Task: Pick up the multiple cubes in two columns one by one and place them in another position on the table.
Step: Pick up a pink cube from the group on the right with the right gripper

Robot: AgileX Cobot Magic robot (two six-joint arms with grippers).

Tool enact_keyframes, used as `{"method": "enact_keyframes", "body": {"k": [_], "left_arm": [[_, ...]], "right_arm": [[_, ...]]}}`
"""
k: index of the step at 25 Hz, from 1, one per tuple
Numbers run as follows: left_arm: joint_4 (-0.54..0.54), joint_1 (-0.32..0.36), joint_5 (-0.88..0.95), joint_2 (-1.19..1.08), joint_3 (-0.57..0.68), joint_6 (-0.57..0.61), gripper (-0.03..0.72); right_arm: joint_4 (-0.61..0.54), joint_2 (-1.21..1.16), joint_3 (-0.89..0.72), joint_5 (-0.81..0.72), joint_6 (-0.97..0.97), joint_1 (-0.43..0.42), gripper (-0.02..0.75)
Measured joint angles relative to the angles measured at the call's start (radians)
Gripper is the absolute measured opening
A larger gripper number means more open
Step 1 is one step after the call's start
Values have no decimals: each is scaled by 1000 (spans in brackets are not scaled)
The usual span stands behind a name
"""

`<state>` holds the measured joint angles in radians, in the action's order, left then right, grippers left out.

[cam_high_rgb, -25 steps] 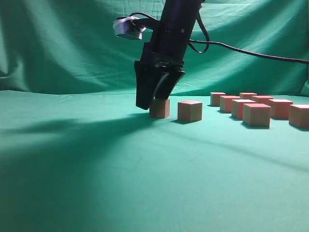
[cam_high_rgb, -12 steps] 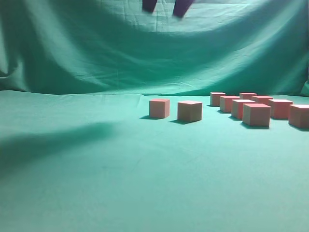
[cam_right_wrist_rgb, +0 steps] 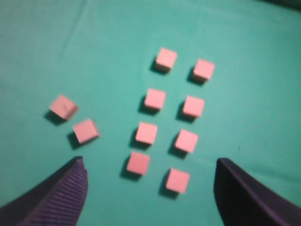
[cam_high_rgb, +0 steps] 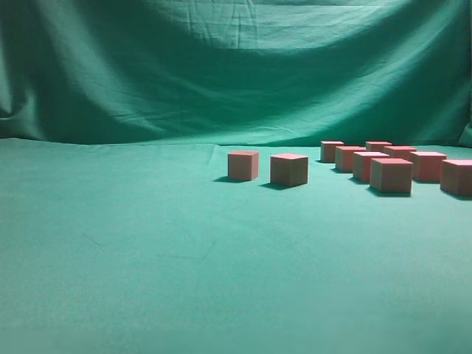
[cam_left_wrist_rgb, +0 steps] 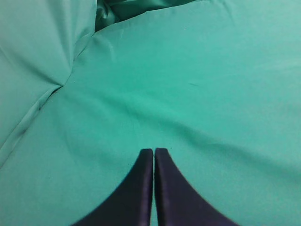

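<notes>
Right wrist view — cubes (cam_right_wrist_rgb: pixel 164 127) below the spread, empty end effector (cam_right_wrist_rgb: pixel 149 188).

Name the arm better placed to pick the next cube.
Right, probably: the right gripper hangs open, empty, above the two columns of cubes. The left gripper is shut over bare table, no cubes in view.

A staged robot test bench: wrinkled teal-green cloth covers the flat table (cam_high_rgb: pixel 184 280) and climbs as a matching draped green backdrop (cam_high_rgb: pixel 221 66) toward 12 o'clock, with small identical pinkish-red matte cubes (cam_right_wrist_rgb: pixel 155 99) set out in neat columns.
</notes>
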<state>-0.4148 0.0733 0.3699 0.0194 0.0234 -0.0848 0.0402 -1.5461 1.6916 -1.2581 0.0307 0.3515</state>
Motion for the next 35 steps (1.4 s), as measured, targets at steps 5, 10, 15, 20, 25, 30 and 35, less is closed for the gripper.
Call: {"method": "enact_keyframes", "body": {"k": [5, 10, 15, 20, 25, 30, 35], "left_arm": [[0, 0, 0, 0, 0, 0, 0], [0, 0, 0, 0, 0, 0, 0], [0, 0, 0, 0, 0, 0, 0], [0, 0, 0, 0, 0, 0, 0], [0, 0, 0, 0, 0, 0, 0], [0, 0, 0, 0, 0, 0, 0], [0, 0, 0, 0, 0, 0, 0]], "right_arm": [[-5, 41, -296, 10, 29, -41, 544], [-126, -4, -495, 227, 32, -41, 544], [-162, -99, -524, 406, 32, -41, 544], [-165, -199, -526, 512, 8, -41, 544], [-165, -255, -526, 566, 2, -41, 544], [-165, -287, -526, 605, -14, -41, 544], [-165, -326, -526, 623, -20, -41, 544]]}}
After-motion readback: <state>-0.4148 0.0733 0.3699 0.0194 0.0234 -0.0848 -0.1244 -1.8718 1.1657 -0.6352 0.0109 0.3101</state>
